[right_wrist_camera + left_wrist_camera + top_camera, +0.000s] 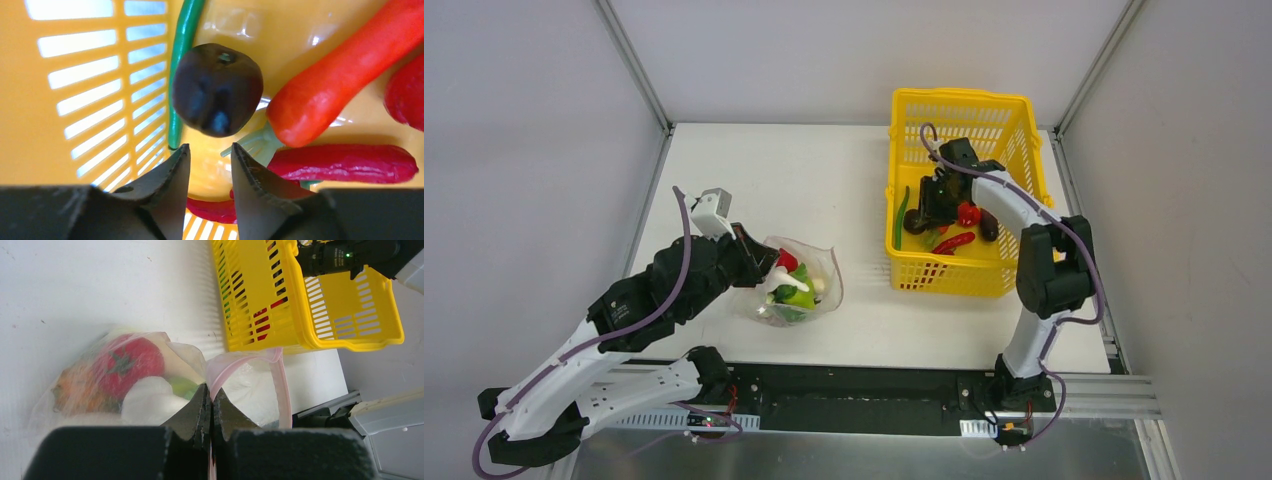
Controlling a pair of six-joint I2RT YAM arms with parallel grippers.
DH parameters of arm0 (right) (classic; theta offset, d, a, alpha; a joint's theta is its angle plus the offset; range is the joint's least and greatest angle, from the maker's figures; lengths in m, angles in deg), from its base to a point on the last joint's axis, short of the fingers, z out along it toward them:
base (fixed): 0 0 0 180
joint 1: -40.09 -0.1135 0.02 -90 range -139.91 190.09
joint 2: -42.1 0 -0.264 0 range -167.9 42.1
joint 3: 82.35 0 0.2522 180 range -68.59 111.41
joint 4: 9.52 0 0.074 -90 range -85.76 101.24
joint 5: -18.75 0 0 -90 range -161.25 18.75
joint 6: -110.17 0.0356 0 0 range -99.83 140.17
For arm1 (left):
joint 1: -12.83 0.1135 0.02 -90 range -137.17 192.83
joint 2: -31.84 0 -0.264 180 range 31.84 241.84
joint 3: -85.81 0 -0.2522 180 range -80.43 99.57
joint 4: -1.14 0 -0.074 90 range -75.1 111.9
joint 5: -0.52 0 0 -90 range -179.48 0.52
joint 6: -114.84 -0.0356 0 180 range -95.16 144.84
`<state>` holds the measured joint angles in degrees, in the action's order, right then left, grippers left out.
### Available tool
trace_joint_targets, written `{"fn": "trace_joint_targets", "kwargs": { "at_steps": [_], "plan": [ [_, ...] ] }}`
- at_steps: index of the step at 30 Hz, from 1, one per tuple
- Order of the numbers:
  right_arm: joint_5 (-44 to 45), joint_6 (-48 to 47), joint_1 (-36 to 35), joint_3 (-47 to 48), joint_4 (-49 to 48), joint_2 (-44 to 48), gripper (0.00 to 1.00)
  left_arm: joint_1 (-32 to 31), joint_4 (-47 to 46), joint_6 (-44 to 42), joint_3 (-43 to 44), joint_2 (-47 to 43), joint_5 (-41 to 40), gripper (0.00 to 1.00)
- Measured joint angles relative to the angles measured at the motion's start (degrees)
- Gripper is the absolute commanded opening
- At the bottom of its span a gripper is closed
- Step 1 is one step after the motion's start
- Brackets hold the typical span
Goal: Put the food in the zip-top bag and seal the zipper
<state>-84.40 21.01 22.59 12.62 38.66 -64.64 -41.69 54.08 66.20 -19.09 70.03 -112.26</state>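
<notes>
Left gripper: clenched on zipper, propping up the mouth of zip-top bag; bag on surface, at 9 o'clock from basket, well apart.
Bag contents: red, white and green food inside.
Right gripper: released, narrow gap, nothing held; down inside basket.
Dark piece: at 12 o'clock off the fingertips, just beyond them; roundish, no long axis to line up.
Neighbours: green bean just beside at 9 o'clock, orange-red piece near at 3.
Nearer arm: right, by judgement.
</notes>
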Motion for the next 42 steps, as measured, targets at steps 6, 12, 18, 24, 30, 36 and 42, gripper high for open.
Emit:
{"fn": "trace_joint_targets", "kwargs": {
  "at_steps": [6,12,18,24,30,36,42],
  "plan": [
    [2.0,3.1,0.0,-3.7,-4.0,8.4,0.36,0.0,-0.3,0.0,0.0,0.0,0.0,0.00],
    [2.1,5.0,0.0,-5.7,-7.5,13.0,0.70,0.0,-0.3,0.0,0.0,0.1,0.0,0.00],
    [0.4,2.6,-0.2,-3.0,-6.5,5.5,0.79,0.0,-0.3,0.0,0.0,0.1,0.0,0.00],
    [0.6,-0.9,-0.6,-1.2,-3.4,-0.7,0.74,0.0,-0.3,0.0,0.0,0.1,0.0,0.00],
    [2.8,-2.6,-0.9,0.1,-2.4,-3.1,0.66,0.0,-0.3,0.0,0.0,0.1,0.0,0.00],
    [3.1,-1.9,-1.0,0.1,-3.6,-3.1,0.41,0.0,-0.3,0.0,0.0,0.1,0.0,0.00],
    [3.5,-0.5,-1.0,-1.0,-5.9,-1.9,0.35,0.0,-0.3,0.0,0.0,0.4,0.0,0.00]
  ]
}}
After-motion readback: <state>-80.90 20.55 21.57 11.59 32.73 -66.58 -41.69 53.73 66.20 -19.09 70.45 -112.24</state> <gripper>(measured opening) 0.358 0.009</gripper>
